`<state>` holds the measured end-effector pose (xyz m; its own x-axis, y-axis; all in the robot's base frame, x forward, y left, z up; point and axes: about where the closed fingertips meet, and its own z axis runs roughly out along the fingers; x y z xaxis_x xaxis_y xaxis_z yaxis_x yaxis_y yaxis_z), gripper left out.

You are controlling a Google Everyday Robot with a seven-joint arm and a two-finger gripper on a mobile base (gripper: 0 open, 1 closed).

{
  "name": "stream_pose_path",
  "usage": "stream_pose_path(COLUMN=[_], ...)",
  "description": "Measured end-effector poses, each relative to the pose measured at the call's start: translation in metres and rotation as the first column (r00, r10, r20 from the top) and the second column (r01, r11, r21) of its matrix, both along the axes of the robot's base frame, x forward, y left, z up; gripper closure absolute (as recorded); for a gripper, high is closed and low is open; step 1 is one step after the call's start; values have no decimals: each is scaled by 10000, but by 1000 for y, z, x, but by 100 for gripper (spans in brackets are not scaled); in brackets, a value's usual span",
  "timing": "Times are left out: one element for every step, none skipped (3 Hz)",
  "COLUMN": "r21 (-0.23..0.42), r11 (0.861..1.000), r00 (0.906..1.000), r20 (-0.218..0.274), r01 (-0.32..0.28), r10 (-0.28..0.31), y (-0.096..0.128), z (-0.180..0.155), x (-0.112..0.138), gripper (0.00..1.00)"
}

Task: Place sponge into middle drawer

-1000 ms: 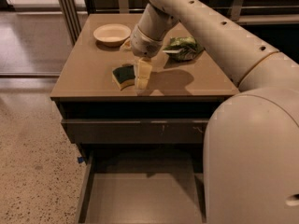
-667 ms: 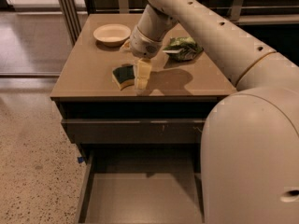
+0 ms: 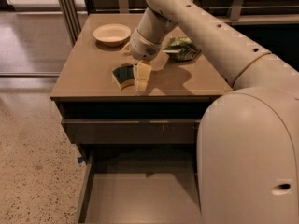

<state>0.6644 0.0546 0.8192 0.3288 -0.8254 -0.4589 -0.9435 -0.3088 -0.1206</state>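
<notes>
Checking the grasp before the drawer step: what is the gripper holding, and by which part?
Cannot be told. The gripper is low against the sponge's right edge on the countertop; no grip shows.

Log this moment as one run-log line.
tool: down on tabletop, beside sponge | sponge: on tabletop, not in drawer | middle drawer: open, floor bare

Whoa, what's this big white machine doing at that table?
A one-armed robot is leaning over the table with its tool lowered to the tabletop, right beside a green-and-yellow sponge. The sponge lies flat near the front edge, not lifted. Below, the middle drawer is pulled out and bare inside, likely where the sponge is meant to go. A pale bowl and a green snack bag sit farther back.
</notes>
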Motion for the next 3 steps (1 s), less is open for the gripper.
stream_pose_path(r21=[0, 0, 0], r11=[10000, 10000, 10000], r00=[10000, 10000, 10000], r20=[-8, -8, -8], r01=[-2, -2, -2], r10=[2, 2, 2], y=[0, 0, 0], z=[0, 0, 0], x=[0, 0, 0], gripper=[0, 27, 58])
